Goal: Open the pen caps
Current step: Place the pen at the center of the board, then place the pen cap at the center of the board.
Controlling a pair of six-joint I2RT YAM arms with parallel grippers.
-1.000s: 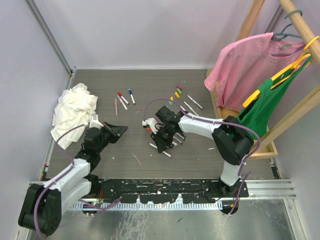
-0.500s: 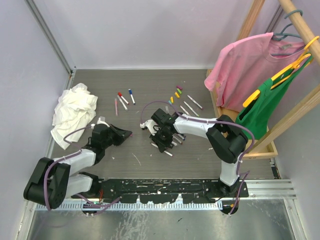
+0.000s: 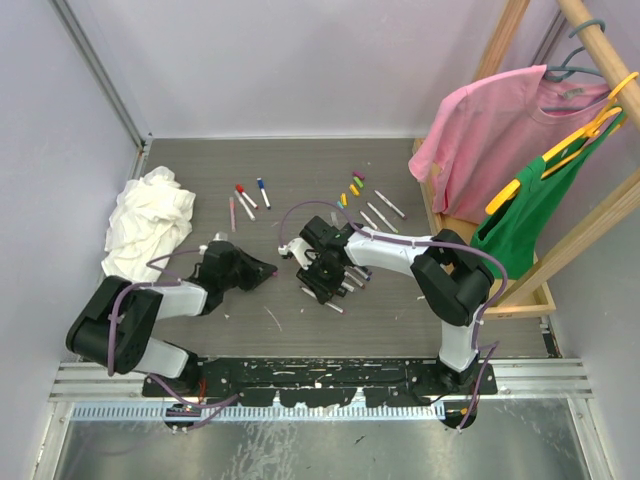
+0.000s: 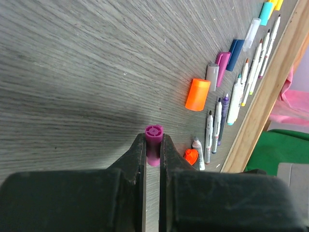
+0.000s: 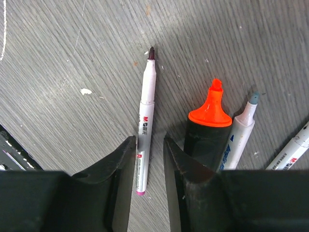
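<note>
My left gripper (image 4: 153,145) is shut on a purple pen cap (image 4: 154,140), held just above the grey table; in the top view that gripper (image 3: 268,270) sits left of centre. The right gripper (image 5: 148,142) stands open low over an uncapped white pen (image 5: 146,113), which lies on the table between its jaws, against the left finger. An uncapped orange highlighter (image 5: 208,128) lies beside it. Loose caps lie ahead: orange (image 4: 198,94), pink (image 4: 222,67), blue (image 4: 235,54). Further caps (image 3: 355,186) and still-capped pens (image 3: 245,198) lie further back.
A crumpled white rag (image 3: 148,222) lies at the left. On the right, a wooden rack (image 3: 520,300) holds a pink shirt (image 3: 490,135) and a green garment (image 3: 525,215). A row of uncapped pens (image 4: 239,92) lies along the rack's base.
My left arm has swung right toward the table's middle, carrying the purple cap. The right gripper's jaws have parted around the white pen.
</note>
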